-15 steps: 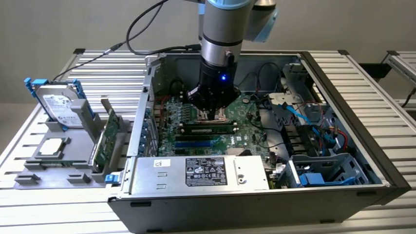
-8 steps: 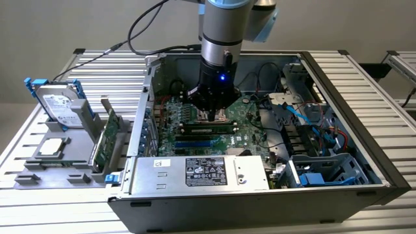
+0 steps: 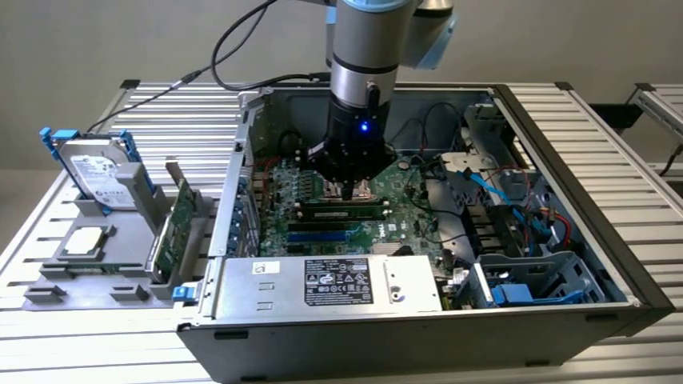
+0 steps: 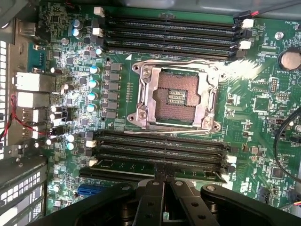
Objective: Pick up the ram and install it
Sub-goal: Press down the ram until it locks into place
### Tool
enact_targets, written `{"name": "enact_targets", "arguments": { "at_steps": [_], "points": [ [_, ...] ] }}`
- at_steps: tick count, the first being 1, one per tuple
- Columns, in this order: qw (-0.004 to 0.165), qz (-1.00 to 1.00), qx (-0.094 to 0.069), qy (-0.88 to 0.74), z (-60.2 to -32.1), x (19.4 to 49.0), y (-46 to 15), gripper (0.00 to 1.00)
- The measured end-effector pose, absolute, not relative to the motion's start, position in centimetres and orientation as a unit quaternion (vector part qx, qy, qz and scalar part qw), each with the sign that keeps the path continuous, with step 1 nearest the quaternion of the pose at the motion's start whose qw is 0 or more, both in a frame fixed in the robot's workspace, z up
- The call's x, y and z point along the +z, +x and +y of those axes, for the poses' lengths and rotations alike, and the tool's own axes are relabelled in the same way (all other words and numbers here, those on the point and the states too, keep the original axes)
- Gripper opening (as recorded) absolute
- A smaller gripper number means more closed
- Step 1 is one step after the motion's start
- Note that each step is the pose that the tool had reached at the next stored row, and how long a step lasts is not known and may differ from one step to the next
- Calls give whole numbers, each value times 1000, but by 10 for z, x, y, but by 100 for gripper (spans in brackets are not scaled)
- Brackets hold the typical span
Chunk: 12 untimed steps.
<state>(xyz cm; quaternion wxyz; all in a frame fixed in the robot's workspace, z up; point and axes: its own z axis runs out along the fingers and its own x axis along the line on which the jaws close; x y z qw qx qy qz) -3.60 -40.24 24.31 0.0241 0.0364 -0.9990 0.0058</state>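
Shut tool point(image 4: 164, 175) tips hover over the ram point(image 4: 155, 167) directly beneath.

In the exterior view the pincer point(image 3: 353, 192) hides the middle of the motherboard point(image 3: 353, 220), and the ram point(image 3: 344, 214) below it is too small to show whether it is fully seated. In the wrist view the pincer's point(image 4: 164, 181) black body covers the ram's point(image 4: 155, 165) near edge. The power supply label point(image 3: 336, 282) is perhaps printed text, too small to read.
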Motion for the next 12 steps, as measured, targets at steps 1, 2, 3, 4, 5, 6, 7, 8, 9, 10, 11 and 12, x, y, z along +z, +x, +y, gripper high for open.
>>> {"name": "enact_targets", "arguments": {
  "at_steps": [1, 2, 3, 4, 5, 6, 7, 8, 9, 10, 11, 12],
  "points": [
    [24, -999, 6, 35, -403, 244, -36, 11],
    [24, -999, 6, 33, -403, 244, -36, 11],
    [24, -999, 6, 32, -404, 245, -36, 11],
    [24, -999, 6, 30, -405, 246, -36, 11],
    [24, -999, 7, 29, -405, 247, -36, 11],
    [25, -999, 7, 28, -406, 248, -36, 11],
    [25, -999, 7, 26, -407, 248, -36, 11],
    [25, -999, 7, 25, -407, 249, -36, 11],
    [25, -999, 8, 23, -408, 250, -36, 11],
    [25, -999, 8, 22, -408, 251, -36, 11],
    [25, -999, 8, 21, -409, 252, -36, 11],
    [25, -1000, 9, 17, -411, 252, -36, 11]
  ]
}}
